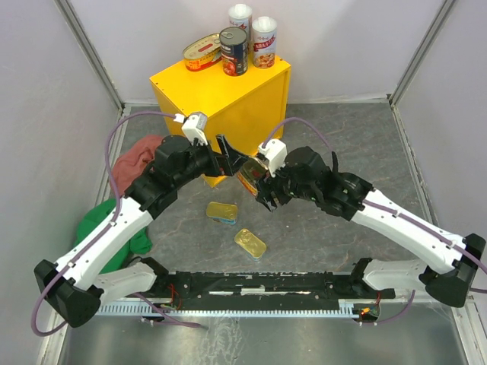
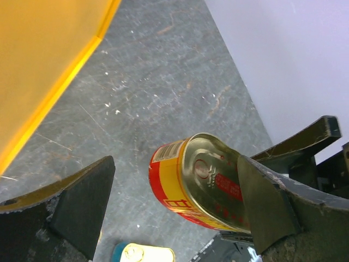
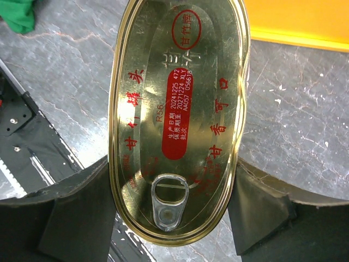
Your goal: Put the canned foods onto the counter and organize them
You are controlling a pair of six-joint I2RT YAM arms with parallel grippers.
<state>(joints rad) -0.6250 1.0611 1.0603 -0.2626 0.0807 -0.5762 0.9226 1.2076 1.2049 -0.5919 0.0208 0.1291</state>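
While the oval tin (image 1: 249, 179) hangs low against the front face of the counter (image 1: 251, 106) in the overhead view, you have both arms meeting on it: the left claw (image 1: 232, 156) toward the counter's left, the right claw (image 1: 262, 190) toward its right. On the counter's top stand four cans: the other oval tin (image 1: 202, 53) at the left edge, the dark can (image 1: 233, 51) next to it, and the white-topped cylinders (image 1: 240, 17) at the back. Two rectangular tins (image 1: 221, 211) lie on the floor in front of the counter.

From the left wrist, the left claw (image 2: 174, 169) is spread wide. One of its fingers (image 2: 65, 207) stands well apart from the oval tin (image 2: 202, 185). The other sits right at the tin's end, and I cannot tell whether it touches. With the counter (image 2: 43, 54) close by, bring this open claw straight onto the tin, close it to take the tin over, and don't sweep it sideways.

From the right wrist, the right claw (image 3: 174, 213) pinches the oval tin (image 3: 180, 120) across its narrow width, near the pull-tab end, with the counter (image 3: 305, 22) just beyond. That hold looks off-centre, so the tin may pivot. Lift slowly, clear the counter's top edge fully, then set the tin flat on the bare front part of the top, in line with the other oval tin
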